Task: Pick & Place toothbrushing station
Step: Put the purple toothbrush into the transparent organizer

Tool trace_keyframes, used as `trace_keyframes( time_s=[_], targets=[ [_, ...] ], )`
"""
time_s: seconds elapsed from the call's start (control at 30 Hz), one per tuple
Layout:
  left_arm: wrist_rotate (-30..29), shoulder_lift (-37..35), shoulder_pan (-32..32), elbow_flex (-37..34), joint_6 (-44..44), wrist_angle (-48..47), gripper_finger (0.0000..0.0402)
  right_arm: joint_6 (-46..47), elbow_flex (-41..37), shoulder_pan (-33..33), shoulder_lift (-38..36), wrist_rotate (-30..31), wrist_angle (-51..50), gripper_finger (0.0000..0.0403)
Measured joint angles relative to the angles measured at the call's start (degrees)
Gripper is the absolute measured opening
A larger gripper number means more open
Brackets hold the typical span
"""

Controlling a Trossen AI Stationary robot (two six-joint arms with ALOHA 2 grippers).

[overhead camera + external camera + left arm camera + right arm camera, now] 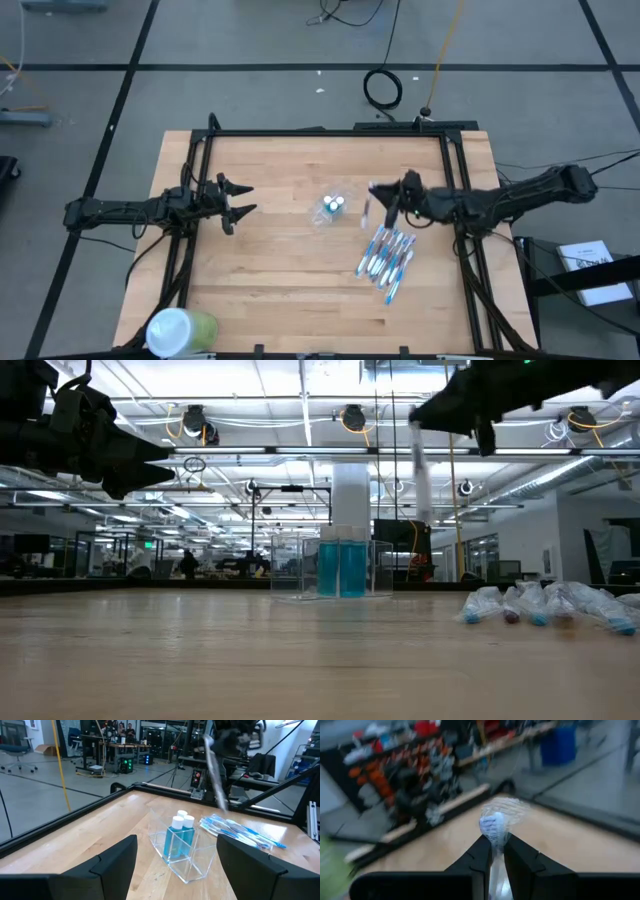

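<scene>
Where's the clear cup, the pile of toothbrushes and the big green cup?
clear cup [331,208]: high view, its middle.
pile of toothbrushes [386,253]: high view, mid-pile.
green cup [197,326]: high view, its green side.

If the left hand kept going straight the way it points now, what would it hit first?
Most likely the clear cup holding the tubes, which sits straight ahead of the open left hand. The hand looks higher, so it might pass above.

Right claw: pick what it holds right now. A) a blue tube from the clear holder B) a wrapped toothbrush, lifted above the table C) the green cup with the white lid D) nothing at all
B: the right claw is shut on a wrapped toothbrush hanging clear of the table, while the other toothbrushes lie below.
</scene>
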Motion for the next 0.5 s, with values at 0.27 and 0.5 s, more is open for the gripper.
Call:
trace_keyframes(
  time_s=[0.27, 0.5],
  targets=[
    [0.0, -0.01, 0.01, 0.01, -0.01, 0.0, 0.0283, -8.59, -2.29, -9.48, 7.9, -0.69, 21.56, 0.0036],
    [0.0, -0.02, 0.0, 0.02, 0.0, 0.0, 0.0283, -8.75, -2.33, -17.1, 14.76, -9.6, 31.31, 0.0036]
  ],
)
